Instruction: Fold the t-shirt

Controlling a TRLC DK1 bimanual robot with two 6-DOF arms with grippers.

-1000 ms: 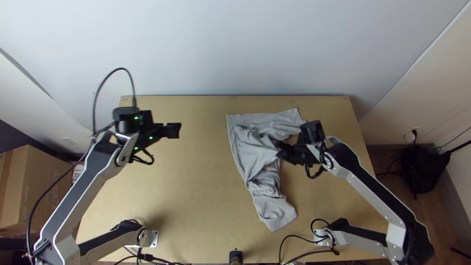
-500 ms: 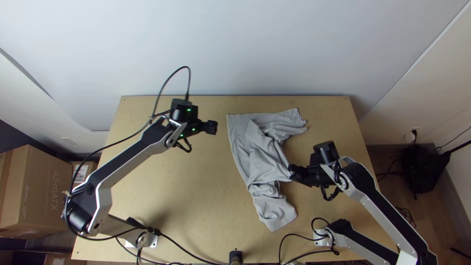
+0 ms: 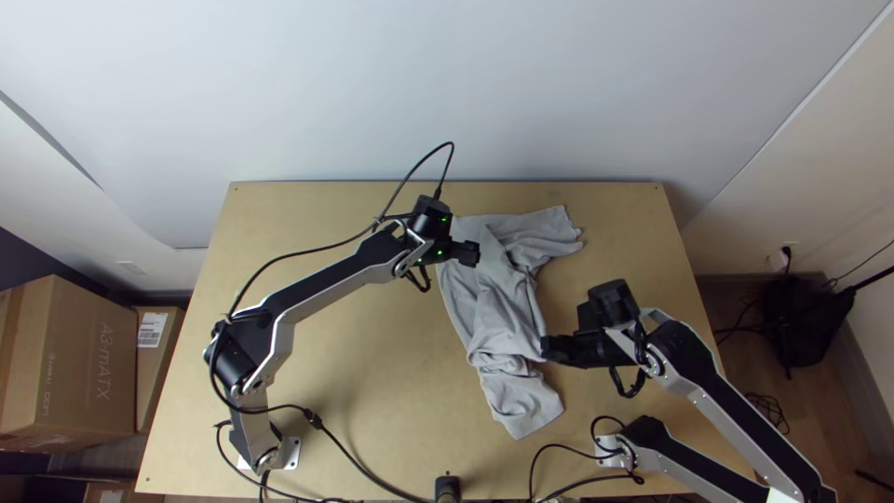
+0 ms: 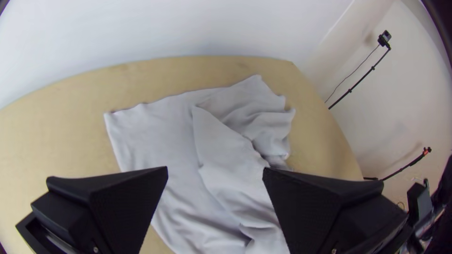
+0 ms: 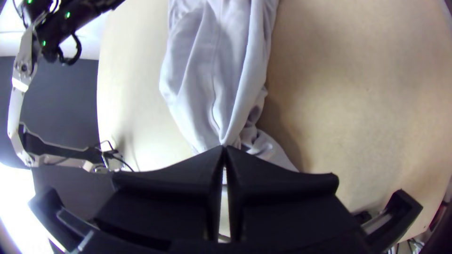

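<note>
The grey t-shirt (image 3: 507, 307) lies partly bunched on the table, its far left part flatter, its near end crumpled. My left gripper (image 3: 477, 253) is above the shirt's far left part; in the left wrist view the same left gripper (image 4: 215, 171) stands open, fingers wide apart over the cloth (image 4: 226, 155). At the shirt's right side, near its middle, is my right gripper (image 3: 544, 349). In the right wrist view that right gripper (image 5: 224, 148) is shut, its tips together on a fold of the t-shirt (image 5: 212, 80), with ridges of cloth running to them.
Bare wooden table (image 3: 354, 373) lies left of the shirt. A wall stands behind the far table edge. Cardboard boxes (image 3: 74, 363) are at the left, beyond the table. Cables (image 3: 358, 461) run near the left arm's base.
My left gripper has moved right, from left of the shirt to above it. My right gripper has moved toward the table's near edge, and the shirt's middle has been drawn along with it.
</note>
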